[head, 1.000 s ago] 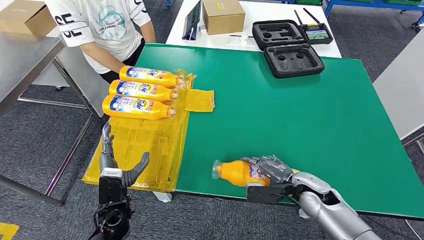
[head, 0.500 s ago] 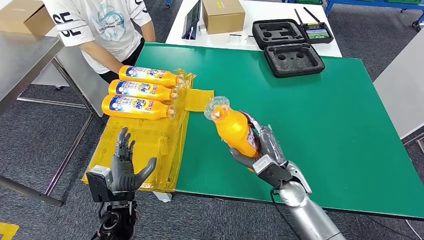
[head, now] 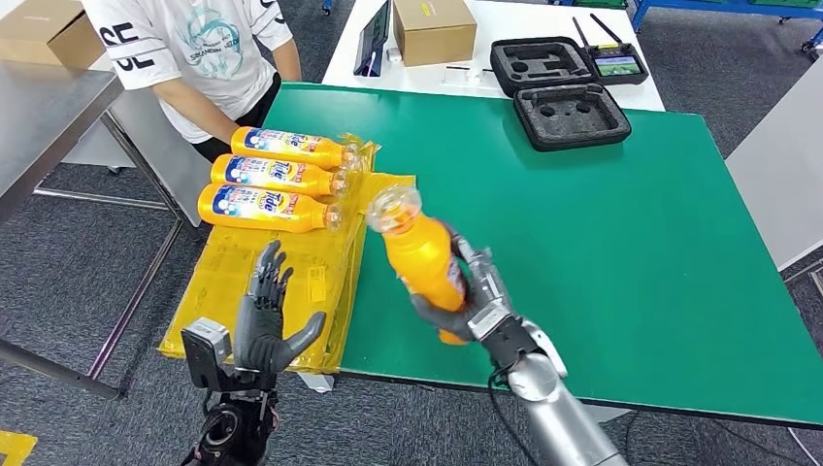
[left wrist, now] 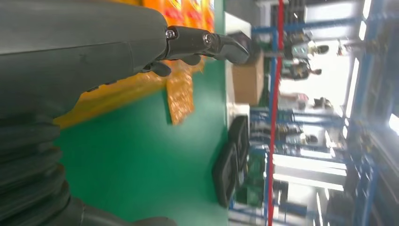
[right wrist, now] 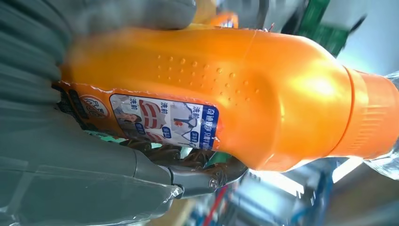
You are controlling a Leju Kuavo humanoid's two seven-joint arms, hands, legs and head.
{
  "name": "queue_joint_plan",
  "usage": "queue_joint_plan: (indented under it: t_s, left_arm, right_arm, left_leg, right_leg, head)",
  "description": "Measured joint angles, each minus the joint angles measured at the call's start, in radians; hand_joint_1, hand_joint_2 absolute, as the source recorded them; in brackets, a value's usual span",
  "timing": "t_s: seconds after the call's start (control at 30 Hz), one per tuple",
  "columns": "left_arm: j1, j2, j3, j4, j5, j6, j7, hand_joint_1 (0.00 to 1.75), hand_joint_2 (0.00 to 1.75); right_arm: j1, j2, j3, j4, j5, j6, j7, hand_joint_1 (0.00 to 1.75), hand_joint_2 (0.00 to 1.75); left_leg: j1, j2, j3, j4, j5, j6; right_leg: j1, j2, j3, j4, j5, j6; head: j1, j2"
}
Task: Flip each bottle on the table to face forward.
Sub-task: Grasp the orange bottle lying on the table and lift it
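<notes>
Orange bottle gripped around its lower body by the right hand, lifted off the green table above its near edge, long axis tilted, clear cap toward 11 o'clock and base toward 5 o'clock, down in the palm. In the right wrist view, back label turned toward that camera, fingers wrapped beneath the body, so judged not yet facing forward. Left hand open and holding nothing, fingers spread and pointing up, at about 8 o'clock from the bottle over the near part of the yellow sheet, well apart from the bottle but palm turned toward it; judged ready to receive or steady it, the cap end being the nearer part. Three finished bottles lying side by side at 10 o'clock on the far end of the sheet, caps toward 3 o'clock, labels up, a person standing just behind them. Against half a second ago: bottle carried toward 9 o'clock, cap now over the sheet's edge rather than over bare green; left hand raised and shifted toward 3 o'clock, closing the gap. A second ago: bottle lying flat at the near edge, cap toward 9 o'clock.
</notes>
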Motion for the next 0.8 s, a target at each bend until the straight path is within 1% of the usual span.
queue_joint_plan:
  t_s: [0.13,0.23,0.3,0.43,0.6,0.8]
  left_arm:
    - [-0.018,0.000,-0.042,0.000,-0.040,-0.032,-0.001,0.00,1.75]
    - [-0.033,0.000,-0.068,0.001,-0.058,-0.043,-0.001,0.00,1.75]
    - [-0.040,0.000,-0.076,0.002,-0.061,-0.044,-0.001,0.00,1.75]
    - [-0.051,0.000,-0.087,0.007,-0.062,-0.051,0.002,0.00,1.75]
    - [-0.074,0.000,-0.103,0.026,-0.044,-0.083,0.005,0.00,1.75]
    - [-0.089,0.003,-0.105,0.046,-0.029,-0.111,0.014,0.00,1.75]
  right_arm:
    - [-0.022,0.067,0.037,0.118,-0.003,0.053,-0.014,1.75,1.75]
    - [-0.038,0.109,0.064,0.189,-0.003,0.069,-0.017,1.75,1.75]
    - [-0.044,0.127,0.074,0.219,-0.004,0.071,-0.017,1.75,1.75]
    - [-0.051,0.146,0.089,0.257,-0.006,0.086,-0.018,1.75,1.75]
    - [-0.051,0.171,0.118,0.307,-0.002,0.101,-0.018,1.75,1.75]
    - [-0.059,0.176,0.124,0.340,-0.005,0.088,-0.020,1.75,1.75]
  left_leg:
    - [0.000,0.000,0.000,0.000,0.000,0.000]
    - [0.000,0.000,0.000,0.000,0.000,0.000]
    - [0.000,0.000,0.000,0.000,0.000,0.000]
    - [0.000,0.000,0.000,0.000,0.000,0.000]
    - [0.000,0.000,0.000,0.000,0.000,0.000]
    - [0.000,0.000,0.000,0.000,0.000,0.000]
  right_leg:
    - [0.000,0.000,0.000,0.000,0.000,0.000]
    - [0.000,0.000,0.000,0.000,0.000,0.000]
    - [0.000,0.000,0.000,0.000,0.000,0.000]
    - [0.000,0.000,0.000,0.000,0.000,0.000]
    - [0.000,0.000,-0.001,0.000,0.000,0.000]
    - [0.000,0.000,-0.001,0.000,0.000,0.000]
  head:
    - [0.000,0.000]
    - [0.000,0.000]
    - [0.000,0.000]
    - [0.000,0.000]
    - [0.000,0.000]
    - [0.000,0.000]
